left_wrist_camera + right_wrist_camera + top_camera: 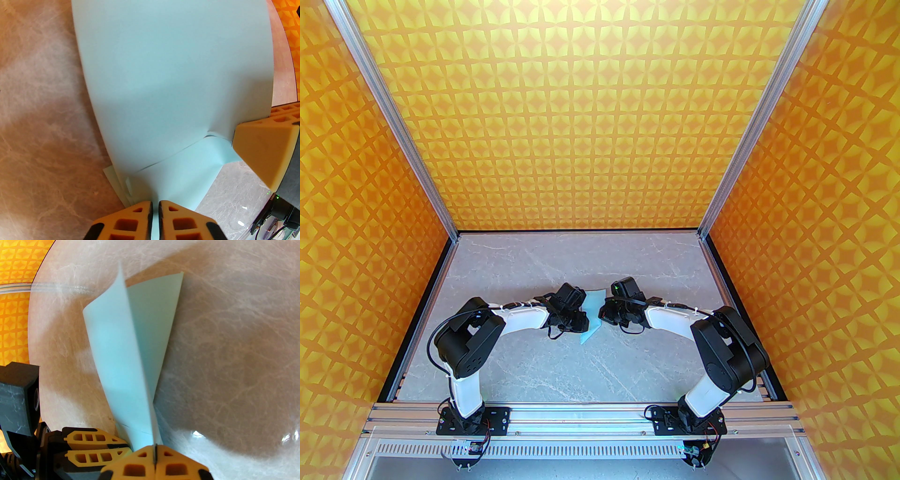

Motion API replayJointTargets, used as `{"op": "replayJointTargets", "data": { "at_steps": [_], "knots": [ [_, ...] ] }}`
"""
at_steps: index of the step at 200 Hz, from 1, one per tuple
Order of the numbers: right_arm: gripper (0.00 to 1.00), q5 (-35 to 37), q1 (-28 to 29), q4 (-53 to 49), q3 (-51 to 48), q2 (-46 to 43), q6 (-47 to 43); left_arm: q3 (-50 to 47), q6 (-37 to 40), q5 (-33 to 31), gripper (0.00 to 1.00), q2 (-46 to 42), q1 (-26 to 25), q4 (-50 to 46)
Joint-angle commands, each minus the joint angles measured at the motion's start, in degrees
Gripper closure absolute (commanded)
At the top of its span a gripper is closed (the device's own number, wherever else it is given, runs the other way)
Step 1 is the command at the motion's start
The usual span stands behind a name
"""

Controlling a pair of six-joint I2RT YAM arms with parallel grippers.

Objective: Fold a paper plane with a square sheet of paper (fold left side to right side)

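The light-blue square sheet of paper [591, 328] is held up off the grey table between both arms, folded into layers and bent over along its length. In the left wrist view the sheet [173, 82] curves away from me, with a flap edge across its lower part. My left gripper [155, 206] is shut on its near edge. My right gripper [155, 448] is shut on the narrow end, and from it the paper [121, 361] fans out in two leaves. In the top view the left gripper [582, 319] and right gripper [603, 315] nearly touch.
The marble-patterned table [581, 370] is ringed by orange patterned walls [600, 117] on three sides. An aluminium rail [581, 415] carrying both arm bases runs along the near edge. A right fingertip [264, 150] presses the sheet's right edge close to the left fingers [93, 446].
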Motion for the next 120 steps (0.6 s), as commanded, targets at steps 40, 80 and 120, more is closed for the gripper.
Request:
{"op": "replayJointTargets", "data": {
  "at_steps": [40,80,120],
  "knots": [
    [1.00,-2.58,-0.06,1.77,2.12,-0.51,2.33,1.53,3.62,-3.53,0.87,4.33,-1.13,-5.68],
    [1.00,-2.65,-0.15,1.74,3.62,-0.06,2.93,1.84,4.65,-4.71,0.88,5.42,-1.60,-6.96],
    [1.00,-2.56,-0.33,1.77,5.04,0.81,3.97,2.48,5.68,-4.80,0.88,6.52,-2.05,-7.75]
  ]
}}
